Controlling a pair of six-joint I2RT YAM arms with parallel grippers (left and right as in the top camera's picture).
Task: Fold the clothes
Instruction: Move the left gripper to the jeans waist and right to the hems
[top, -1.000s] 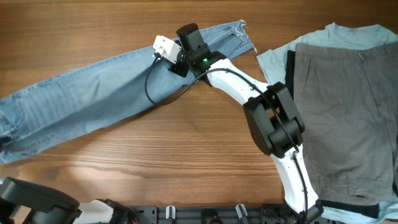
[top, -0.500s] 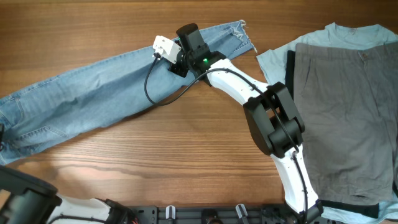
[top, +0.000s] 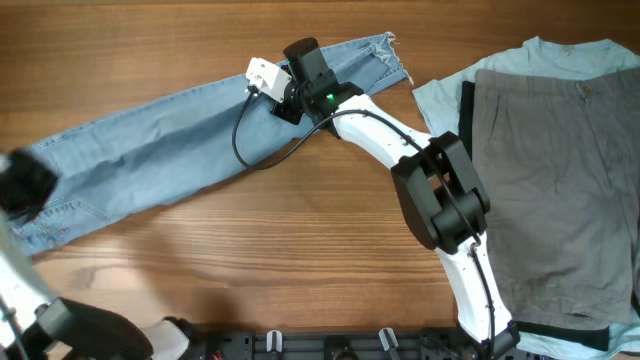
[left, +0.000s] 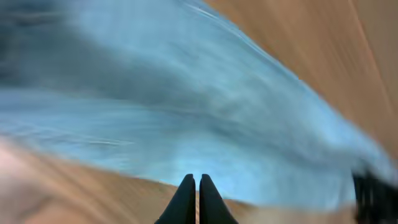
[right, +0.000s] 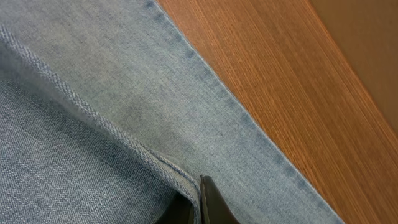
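The light-blue denim jeans (top: 170, 150) lie stretched out slantwise from the left edge to the frayed hem at the top middle. My right gripper (top: 293, 90) is near the hem end, shut on a raised fold of denim; in the right wrist view (right: 198, 199) its fingers pinch that fold of the jeans (right: 93, 93). My left gripper (top: 22, 183) is a blur over the waist end at the left edge. In the left wrist view it (left: 199, 186) is shut and empty above the edge of the jeans (left: 186, 112).
Grey trousers (top: 560, 180) lie flat on a pale-blue T-shirt (top: 445, 100) at the right. The wooden table (top: 300, 240) is bare in the front middle. The right arm's white links run from the bottom right towards the jeans.
My left arm has swung up from the bottom-left corner to over the jeans' waist end. The right arm has stayed still on the fold.
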